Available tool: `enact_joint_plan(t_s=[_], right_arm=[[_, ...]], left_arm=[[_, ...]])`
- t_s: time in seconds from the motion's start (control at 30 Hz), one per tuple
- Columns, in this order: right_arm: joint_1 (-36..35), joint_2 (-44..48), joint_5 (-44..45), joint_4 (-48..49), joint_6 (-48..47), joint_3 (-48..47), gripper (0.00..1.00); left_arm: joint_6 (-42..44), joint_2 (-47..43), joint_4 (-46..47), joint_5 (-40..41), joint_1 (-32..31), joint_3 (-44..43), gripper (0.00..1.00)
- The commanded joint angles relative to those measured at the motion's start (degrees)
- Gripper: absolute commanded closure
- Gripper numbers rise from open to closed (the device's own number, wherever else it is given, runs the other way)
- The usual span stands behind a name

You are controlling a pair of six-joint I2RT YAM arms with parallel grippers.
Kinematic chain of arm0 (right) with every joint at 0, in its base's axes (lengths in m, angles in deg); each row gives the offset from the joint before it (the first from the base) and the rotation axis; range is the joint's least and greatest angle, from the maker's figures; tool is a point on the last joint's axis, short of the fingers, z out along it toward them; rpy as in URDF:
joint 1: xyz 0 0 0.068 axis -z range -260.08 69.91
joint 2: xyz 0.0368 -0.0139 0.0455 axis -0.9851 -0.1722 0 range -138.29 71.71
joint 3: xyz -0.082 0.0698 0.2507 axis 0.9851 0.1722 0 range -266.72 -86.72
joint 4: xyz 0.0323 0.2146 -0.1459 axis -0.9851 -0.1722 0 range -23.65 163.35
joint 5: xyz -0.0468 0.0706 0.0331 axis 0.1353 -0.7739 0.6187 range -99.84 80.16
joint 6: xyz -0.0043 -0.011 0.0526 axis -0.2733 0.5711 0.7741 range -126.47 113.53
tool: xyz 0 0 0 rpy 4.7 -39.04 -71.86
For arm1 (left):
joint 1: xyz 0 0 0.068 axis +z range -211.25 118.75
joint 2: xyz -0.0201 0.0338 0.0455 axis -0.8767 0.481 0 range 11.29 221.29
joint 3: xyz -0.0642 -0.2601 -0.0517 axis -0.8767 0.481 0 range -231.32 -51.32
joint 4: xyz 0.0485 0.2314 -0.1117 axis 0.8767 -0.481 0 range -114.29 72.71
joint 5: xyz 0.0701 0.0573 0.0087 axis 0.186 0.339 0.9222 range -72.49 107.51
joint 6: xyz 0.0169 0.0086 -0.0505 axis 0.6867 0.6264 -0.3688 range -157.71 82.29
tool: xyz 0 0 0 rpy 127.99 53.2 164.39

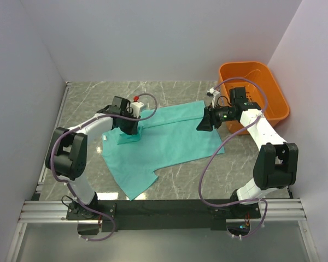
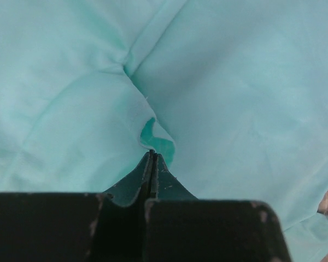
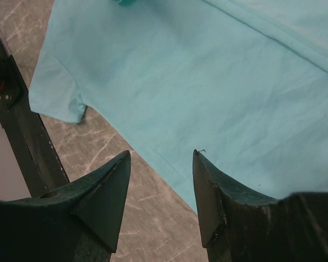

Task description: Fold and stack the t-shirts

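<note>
A teal t-shirt (image 1: pixel 164 142) lies spread on the marble table, its hem toward the right and a sleeve toward the front. My left gripper (image 1: pixel 128 131) is shut on a pinch of the t-shirt near its left shoulder; in the left wrist view the closed fingertips (image 2: pixel 152 155) grip a small fold of the cloth (image 2: pixel 218 82). My right gripper (image 1: pixel 203 124) is open and empty above the shirt's right part. In the right wrist view it (image 3: pixel 161 155) hangs over the cloth's edge (image 3: pixel 169 174), with the t-shirt (image 3: pixel 208 82) beyond it.
An orange plastic basket (image 1: pixel 273 90) stands at the back right, behind my right arm. White walls close in the table on the left, back and right. Bare marble (image 1: pixel 208 174) lies in front of the shirt. A black rail (image 3: pixel 22 136) shows at the left of the right wrist view.
</note>
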Motion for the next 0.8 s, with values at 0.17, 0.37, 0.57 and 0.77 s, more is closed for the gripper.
enact_joint_plan(t_s=[0.17, 0.37, 0.57, 0.77], right_arm=[[0.5, -0.2, -1.1, -0.8, -0.8, -1.8, 0.44], [0.4, -0.4, -0.5, -0.6, -0.6, -1.7, 0.44], [-0.9, -1.2, 2.0, -0.7, -1.1, -1.9, 0.44], [-7.5, -2.0, 6.8, 0.4, -1.7, -2.3, 0.44]], left_arm=[[-2.2, -2.1, -4.3, 5.0, -4.2, 1.9, 0.86], [-3.8, -8.7, -3.7, 3.8, -5.7, 3.9, 0.64], [-18.8, -20.1, 6.7, 11.5, -2.3, 10.4, 0.50], [-36.2, -28.2, 17.7, 9.6, 6.5, 21.8, 0.42]])
